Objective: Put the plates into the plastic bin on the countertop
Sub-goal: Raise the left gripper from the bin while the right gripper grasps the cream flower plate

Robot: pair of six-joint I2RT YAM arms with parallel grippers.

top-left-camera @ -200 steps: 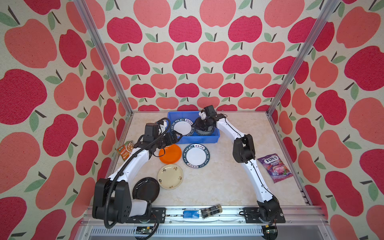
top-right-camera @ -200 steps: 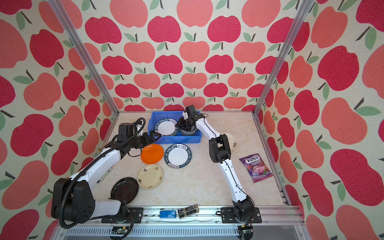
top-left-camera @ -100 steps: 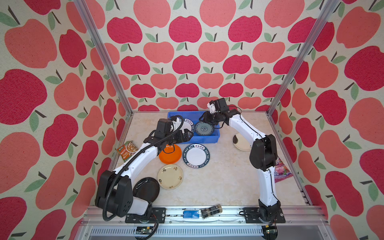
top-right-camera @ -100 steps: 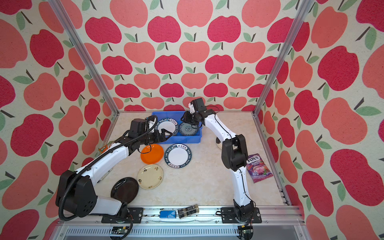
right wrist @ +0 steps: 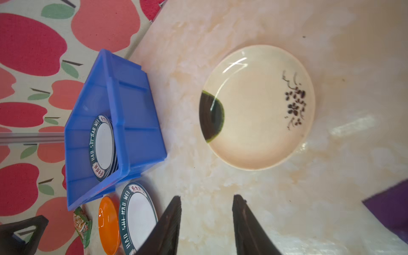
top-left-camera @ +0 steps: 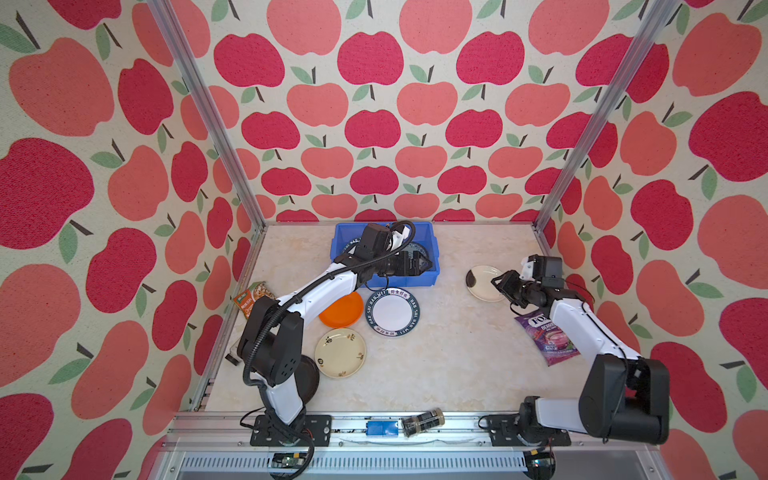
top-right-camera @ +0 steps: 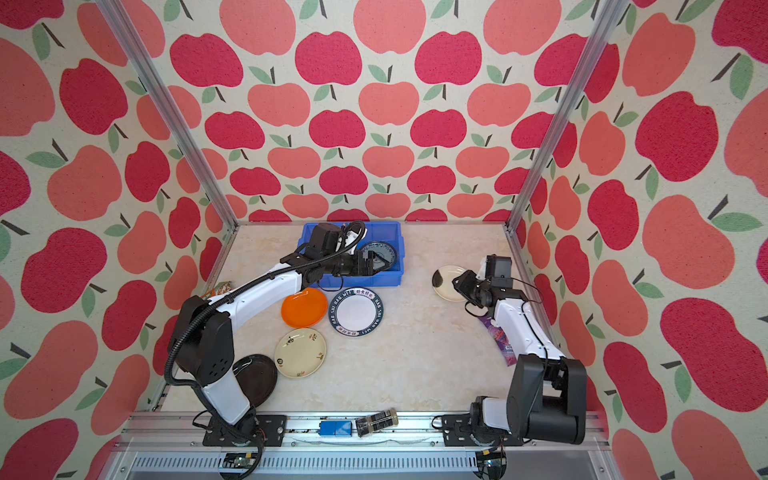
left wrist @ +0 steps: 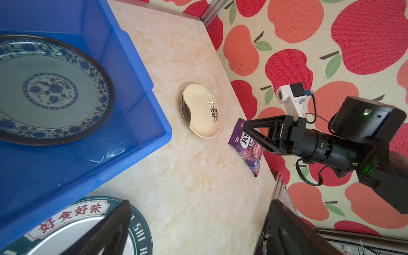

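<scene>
Hovering with nothing held, both tools.
Left tool [top-left-camera: 417, 265], jaws wide apart, hangs above the near wall of the bin [top-left-camera: 419, 281]; a teal plate [left wrist: 55, 88] and lettered plates [right wrist: 102, 142] lie inside. Right tool [top-left-camera: 498, 284], jaws partly apart, faces a cream plate [top-left-camera: 480, 286] on the worktop [top-left-camera: 449, 353], not touching it.

Blue plastic bin [left wrist: 136, 106] looks smooth with a soft sheen, the cream plate [right wrist: 258, 123] is glossy and catching bright glints, the countertop [left wrist: 187, 176] shows a polished marble-look finish, purple packet [left wrist: 240, 141] shiny film, rails [top-left-camera: 208, 112] brushed metal, apple-print walls [top-left-camera: 374, 124] matt and coarse-grained
</scene>
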